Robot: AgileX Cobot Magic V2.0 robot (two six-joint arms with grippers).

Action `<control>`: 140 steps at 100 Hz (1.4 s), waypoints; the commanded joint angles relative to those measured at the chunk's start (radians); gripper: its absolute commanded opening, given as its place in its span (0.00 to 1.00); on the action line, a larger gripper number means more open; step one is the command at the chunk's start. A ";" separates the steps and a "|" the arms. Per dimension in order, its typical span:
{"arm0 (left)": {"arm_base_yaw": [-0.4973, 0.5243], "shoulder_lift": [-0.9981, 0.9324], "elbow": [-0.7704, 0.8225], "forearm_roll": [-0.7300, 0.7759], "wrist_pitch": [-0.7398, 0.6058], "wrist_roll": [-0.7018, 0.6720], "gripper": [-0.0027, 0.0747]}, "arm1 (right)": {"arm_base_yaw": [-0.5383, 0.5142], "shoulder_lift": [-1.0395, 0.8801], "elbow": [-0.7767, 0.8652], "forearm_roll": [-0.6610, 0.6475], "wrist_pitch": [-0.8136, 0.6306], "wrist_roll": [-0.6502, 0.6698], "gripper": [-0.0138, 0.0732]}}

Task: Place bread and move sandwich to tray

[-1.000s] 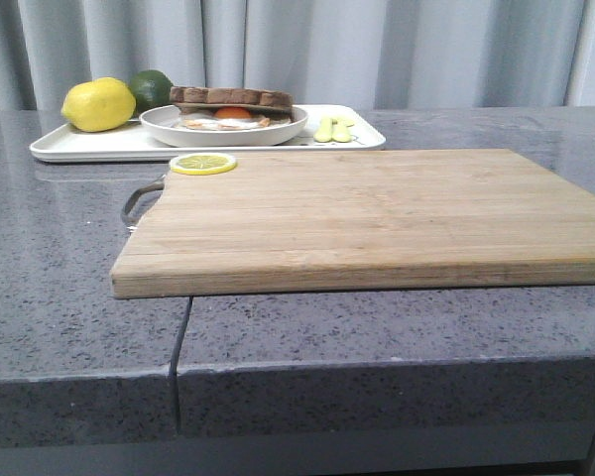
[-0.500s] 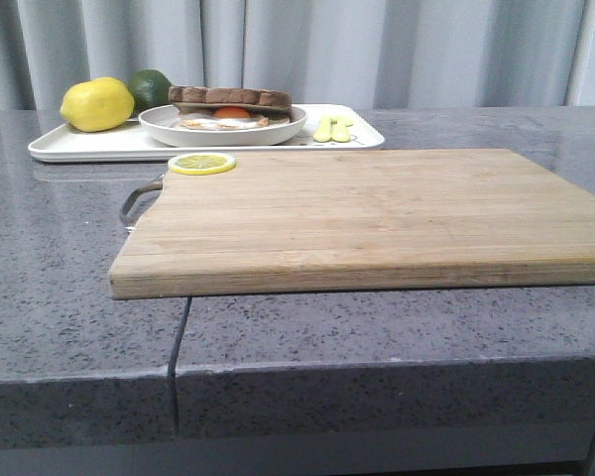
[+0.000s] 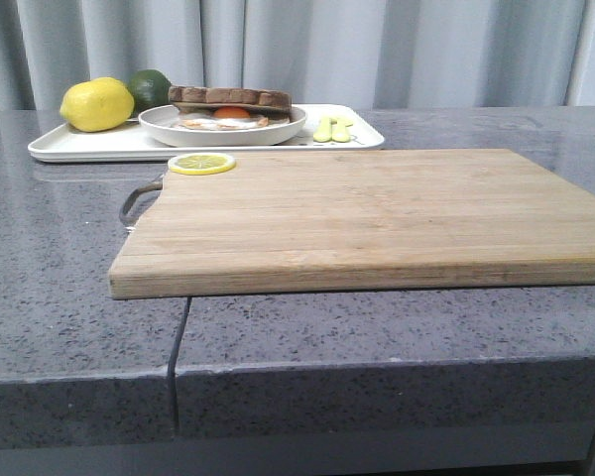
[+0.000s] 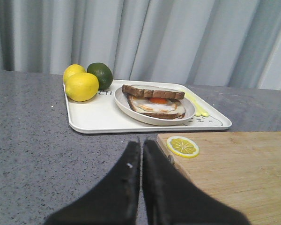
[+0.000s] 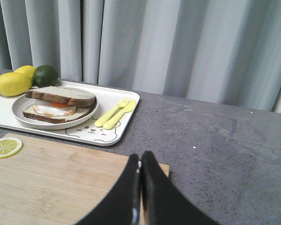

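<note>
The sandwich (image 3: 230, 105), two brown-crusted slices with a fried egg between, lies on a round white plate (image 3: 224, 131) that stands on the white tray (image 3: 89, 146) at the back left. It also shows in the left wrist view (image 4: 154, 100) and the right wrist view (image 5: 60, 103). The top slice of bread (image 5: 61, 95) lies on the egg. My left gripper (image 4: 141, 145) is shut and empty, back from the tray. My right gripper (image 5: 140, 159) is shut and empty over the far right corner of the cutting board. Neither gripper shows in the front view.
A wooden cutting board (image 3: 367, 213) fills the middle of the grey counter, with a lemon slice (image 3: 202, 164) at its far left corner. On the tray are lemons (image 3: 97, 104), a lime (image 3: 151, 87), and a yellow fork and spoon (image 3: 334, 129). Curtains hang behind.
</note>
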 commanded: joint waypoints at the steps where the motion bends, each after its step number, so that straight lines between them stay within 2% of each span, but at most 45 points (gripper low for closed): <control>1: -0.010 0.005 -0.028 -0.008 -0.076 0.004 0.01 | -0.008 -0.005 -0.025 -0.001 -0.052 -0.009 0.08; 35: -0.010 0.005 -0.013 0.001 -0.073 0.007 0.01 | -0.008 -0.005 -0.025 -0.001 -0.052 -0.009 0.08; 42: -0.003 0.001 0.013 0.065 -0.073 0.007 0.01 | -0.008 -0.005 -0.025 -0.001 -0.052 -0.009 0.08; 73: 0.148 -0.159 0.170 0.239 -0.072 0.007 0.01 | -0.008 -0.005 -0.025 -0.001 -0.052 -0.009 0.08; 111: 0.185 -0.401 0.327 0.246 -0.070 0.007 0.01 | -0.008 -0.005 -0.025 -0.001 -0.052 -0.009 0.08; 140: 0.204 -0.399 0.328 0.273 -0.035 0.007 0.01 | -0.008 -0.005 -0.025 -0.001 -0.051 -0.009 0.08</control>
